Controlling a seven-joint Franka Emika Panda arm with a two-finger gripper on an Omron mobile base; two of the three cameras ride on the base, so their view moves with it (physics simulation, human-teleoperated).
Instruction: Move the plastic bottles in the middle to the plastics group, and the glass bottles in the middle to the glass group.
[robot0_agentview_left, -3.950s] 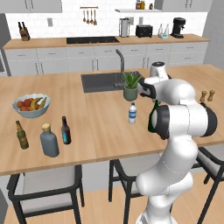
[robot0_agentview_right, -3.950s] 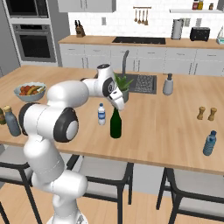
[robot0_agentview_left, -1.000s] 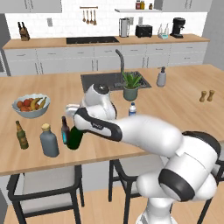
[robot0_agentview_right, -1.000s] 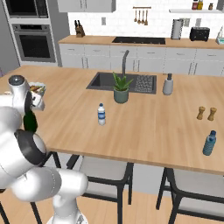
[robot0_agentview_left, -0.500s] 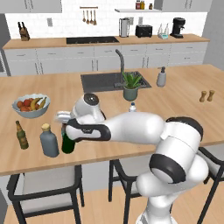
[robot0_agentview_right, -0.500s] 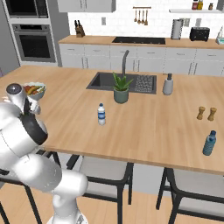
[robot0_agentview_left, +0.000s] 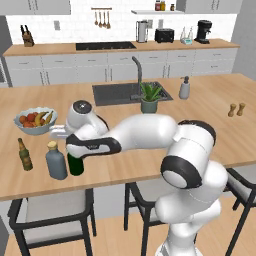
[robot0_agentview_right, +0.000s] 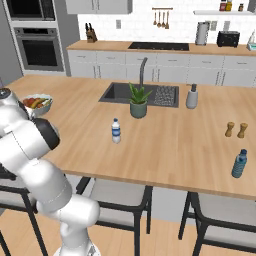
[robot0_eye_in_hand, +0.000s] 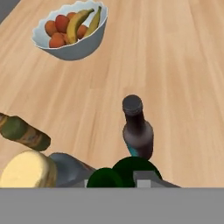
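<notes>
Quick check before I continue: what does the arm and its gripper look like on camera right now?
The arm is glossy white with rounded, bulbous links and dark grey to black bands at the joints. A grey disc caps the white wrist housing. The gripper shows small light grey finger tips. No cables are visible.

Count, taken around the fruit bowl:
- glass bottles near the bowl: 4 — brown beer bottle, grey-blue bottle, green wine bottle, dark beer bottle
- clear water bottle: 1
- blue plastic bottle: 1
- pump dispenser: 1
- potted plant: 1
- shakers: 2
</notes>
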